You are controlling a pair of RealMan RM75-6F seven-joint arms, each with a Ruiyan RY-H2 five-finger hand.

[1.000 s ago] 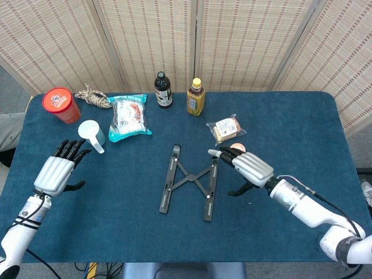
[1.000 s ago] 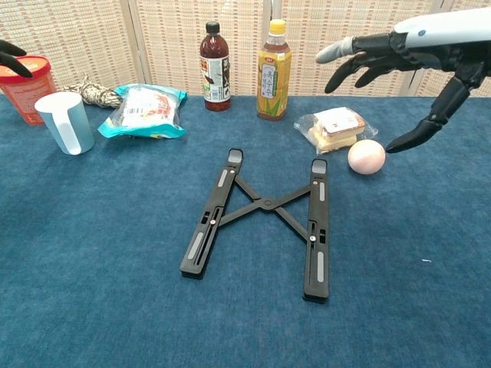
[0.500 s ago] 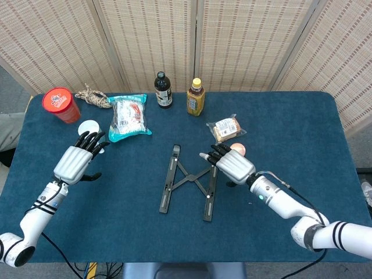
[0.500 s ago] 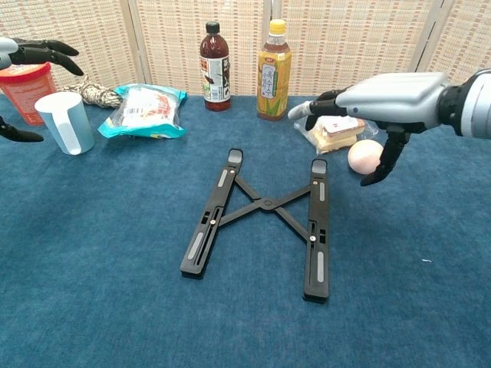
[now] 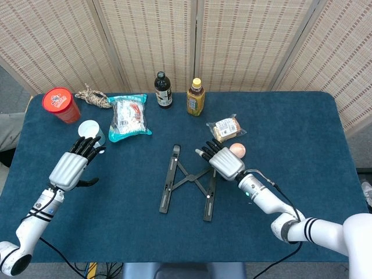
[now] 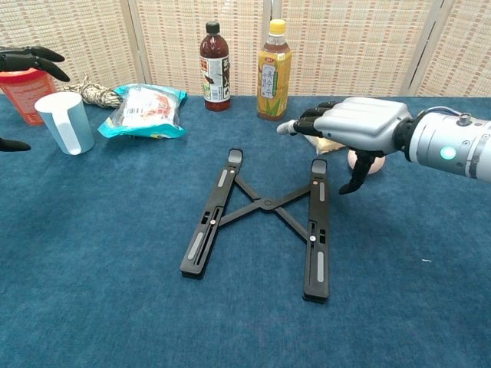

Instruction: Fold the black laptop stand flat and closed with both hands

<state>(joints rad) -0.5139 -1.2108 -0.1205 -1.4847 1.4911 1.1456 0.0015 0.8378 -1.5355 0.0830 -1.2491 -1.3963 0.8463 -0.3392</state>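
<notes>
The black laptop stand (image 5: 190,182) (image 6: 265,220) lies flat on the blue table, its two rails spread apart and joined by an X-shaped brace. My right hand (image 5: 221,163) (image 6: 354,128) hovers open, palm down, just above the far end of the right rail, fingers pointing left. My left hand (image 5: 73,165) is open well left of the stand, near the front of the white cup; in the chest view only its fingertips (image 6: 31,58) show at the left edge.
A white cup (image 5: 91,132), a red tub (image 5: 60,104), a rope coil (image 5: 93,96) and a snack bag (image 5: 128,117) sit at the back left. Two bottles (image 5: 163,90) (image 5: 196,97) stand behind the stand. A wrapped sandwich (image 5: 225,128) and a pink ball (image 5: 237,149) lie by my right hand.
My right hand has moved left and lower, from beside the pink ball to over the right rail's far end. My left hand swung forward toward the cup, then eased back slightly.
</notes>
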